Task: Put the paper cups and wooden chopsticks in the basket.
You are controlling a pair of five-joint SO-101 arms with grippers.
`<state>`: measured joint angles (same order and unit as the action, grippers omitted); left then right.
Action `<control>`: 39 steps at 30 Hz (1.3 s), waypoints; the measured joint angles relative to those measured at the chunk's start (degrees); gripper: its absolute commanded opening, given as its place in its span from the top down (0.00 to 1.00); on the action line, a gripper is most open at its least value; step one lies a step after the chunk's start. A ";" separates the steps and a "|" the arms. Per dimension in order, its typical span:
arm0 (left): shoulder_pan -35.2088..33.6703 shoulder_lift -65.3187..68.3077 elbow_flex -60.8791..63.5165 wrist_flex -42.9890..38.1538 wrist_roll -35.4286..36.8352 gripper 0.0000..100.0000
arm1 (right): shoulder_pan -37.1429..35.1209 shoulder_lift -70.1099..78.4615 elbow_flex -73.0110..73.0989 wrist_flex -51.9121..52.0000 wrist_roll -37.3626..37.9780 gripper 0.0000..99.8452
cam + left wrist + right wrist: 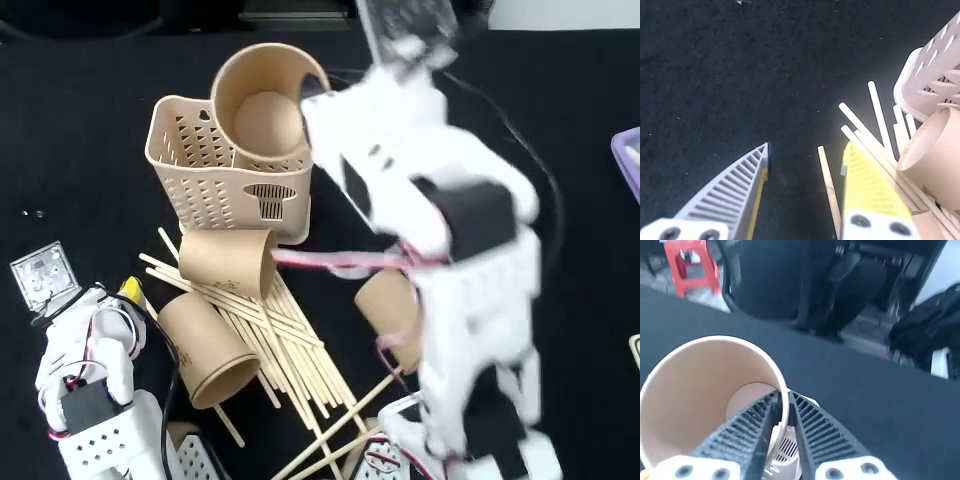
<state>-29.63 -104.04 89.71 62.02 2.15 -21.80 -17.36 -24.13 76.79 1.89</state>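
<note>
**High view:** The right gripper (313,90) clenched the rim of 1 paper cup (265,100), holding it mouth-up at the open top of the basket (225,185). Beyond the basket from that gripper, a second cup (228,262), a third cup (205,350) and a fourth cup (390,305) lay on their sides on the black tabletop (80,120). They lay among a spread of wooden chopsticks (275,335).

**Left wrist view:** The left gripper (806,150) was released, jaws wide apart, low over the tabletop. 1 chopstick (827,185) lay between its fingers, close to the yellow finger (865,195). Past that finger were more chopsticks, a lying cup (935,155) and the basket's corner.

**Right wrist view:** The right gripper pinched the cup's wall, 1 finger inside and 1 outside. The basket's slotted wall showed beneath, between them.
</note>
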 measured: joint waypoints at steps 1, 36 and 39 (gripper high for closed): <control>0.00 0.00 0.00 0.00 0.00 0.76 | -0.09 3.16 -2.11 0.62 0.00 0.99; 0.00 0.00 0.00 0.00 0.00 0.76 | 9.93 -0.88 -3.08 22.51 10.20 0.80; 0.00 0.00 0.00 0.00 0.00 0.76 | 16.09 -7.30 8.62 22.51 19.87 0.80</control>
<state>-29.63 -104.04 89.71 62.02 2.15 -5.71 -24.66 -15.52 99.30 21.76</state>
